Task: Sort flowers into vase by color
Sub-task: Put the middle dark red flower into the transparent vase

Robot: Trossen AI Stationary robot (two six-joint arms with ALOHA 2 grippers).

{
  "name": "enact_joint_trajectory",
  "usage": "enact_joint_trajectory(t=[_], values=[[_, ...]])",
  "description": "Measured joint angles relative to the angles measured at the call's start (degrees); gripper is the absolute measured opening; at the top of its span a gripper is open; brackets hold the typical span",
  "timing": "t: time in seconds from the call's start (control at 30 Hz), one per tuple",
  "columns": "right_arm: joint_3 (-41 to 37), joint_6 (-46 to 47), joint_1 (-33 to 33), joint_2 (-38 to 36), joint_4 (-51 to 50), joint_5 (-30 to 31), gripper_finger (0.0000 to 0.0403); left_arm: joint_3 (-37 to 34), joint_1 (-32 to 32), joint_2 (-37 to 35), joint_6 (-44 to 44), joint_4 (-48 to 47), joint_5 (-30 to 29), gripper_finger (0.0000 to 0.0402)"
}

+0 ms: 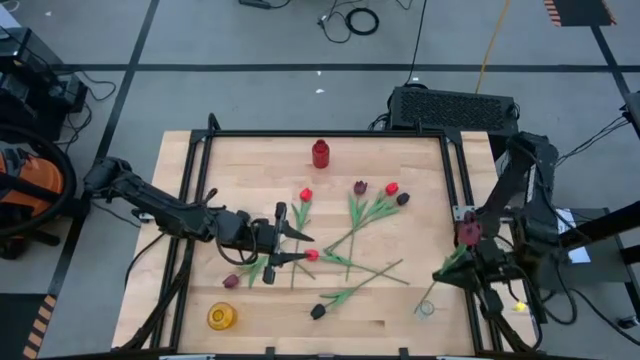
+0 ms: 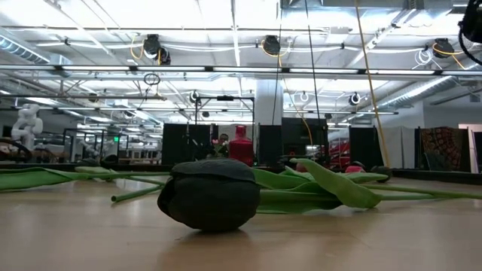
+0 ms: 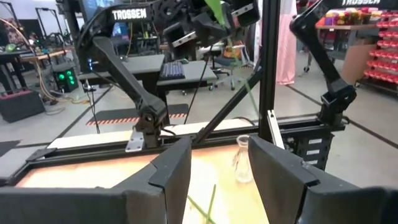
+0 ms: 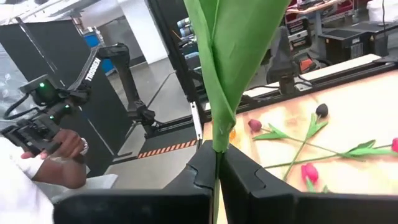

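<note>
Several tulips (image 1: 352, 212) lie scattered across the middle of the wooden table (image 1: 180, 280), red, maroon and black heads mixed, stems crossing. One maroon tulip (image 1: 467, 233) is off the pile: the right gripper (image 1: 450, 268) is clamped tight on its stem near the table's right edge, head uppermost, and its green leaf fills the right wrist view. It hangs close above the small clear vase (image 1: 426, 309), probably so the stem can be dropped straight in. A red vase (image 1: 320, 153) stands at the far side and a yellow vase (image 1: 221, 317) at the near left corner, well apart, likely one for each colour.

The left gripper (image 1: 285, 238) reaches high over the pile with its fingers spread wide above stems and a red head (image 1: 311, 255), apparently lining up a pick.

From table height a black tulip head (image 2: 210, 193) blocks a small part of the scene. Which stem belongs to which head in the tangle is hard to tell. A person's hand (image 4: 62, 155) holding a device shows beyond the table.
</note>
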Motion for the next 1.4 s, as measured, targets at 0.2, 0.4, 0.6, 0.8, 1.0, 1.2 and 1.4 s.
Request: enact_joint_trajectory(t=[0.2, 0.4, 0.6, 0.8, 1.0, 1.2, 1.4], values=[[0.0, 2.9, 5.2, 2.5, -0.1, 4.1, 0.0004, 0.0, 0.0, 0.5, -0.1, -0.1, -0.4, 0.0168], [0.0, 5.3, 5.8, 2.6, -7.4, 4.7, 0.0004, 0.0, 0.0, 0.5, -3.7, 0.1, -1.5, 0.0168], [0.0, 15.1, 5.8, 2.5, -18.1, 0.7, 0.0004, 0.0, 0.0, 0.5, -4.4, 0.1, -2.0, 0.0168], [0.0, 20.4, 5.7, 2.0, -23.3, -1.5, 0.0004, 0.0, 0.2, 0.5, -4.0, 0.1, -3.0, 0.0168], [0.0, 20.1, 5.1, 1.8, -25.0, -1.0, 0.0004, 0.0, 0.2, 0.5, -4.0, 0.0, -3.0, 0.0168], [0.0, 20.0, 4.8, 2.1, -25.1, -0.9, 0.0004, 0.0, 0.2, 0.5, -3.9, 0.0, -3.0, 0.0168], [0.0, 20.1, 4.9, 3.6, -25.2, -1.3, 0.0004, 0.0, 0.2, 0.5, -3.9, 0.0, -3.0, 0.0168]])
